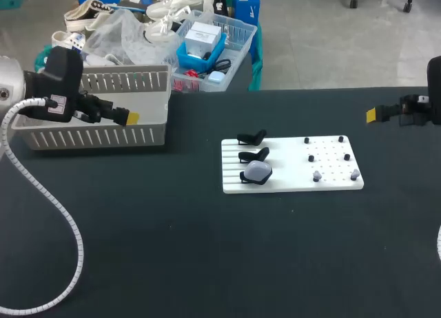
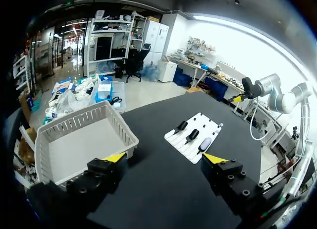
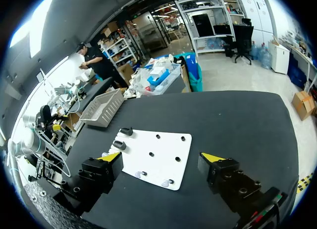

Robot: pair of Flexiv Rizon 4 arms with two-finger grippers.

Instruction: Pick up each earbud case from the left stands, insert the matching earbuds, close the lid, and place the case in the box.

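At the centre of the desk (image 1: 172, 263), a white board (image 1: 289, 184) carries the task's fixtures: three black stands (image 1: 253, 155) in a column on its left side and small pegs (image 1: 311, 157) on its right. Only the nearest stand holds an earbud case (image 1: 258, 171), a pale rounded shell propped in its cradle, where fingers can likely close on it from two sides. The two stands behind it are bare. Two pale earbuds (image 1: 317, 175) sit on the front pegs, upright and apart from each other, probably so that each can be lifted singly. The four pegs behind them look dark and unoccupied, though they are too small to be sure.

The box (image 1: 89, 135), a slatted white container, stands at the far left of the desk, well apart from the board. The left end effector (image 2: 164, 158) hangs beside the box's end nearer the board, its fingers spread wide with nothing between them. The right end effector (image 3: 162, 157) is held off to the board's right, likewise spread and empty, looking across the peg side.

The arrangement suggests a division of labour. The left arm is on the side of the stands and the box, and the right arm is on the side of the earbuds. With one case on its stand and neither arm engaged, the next step is judged to be fetching that case.
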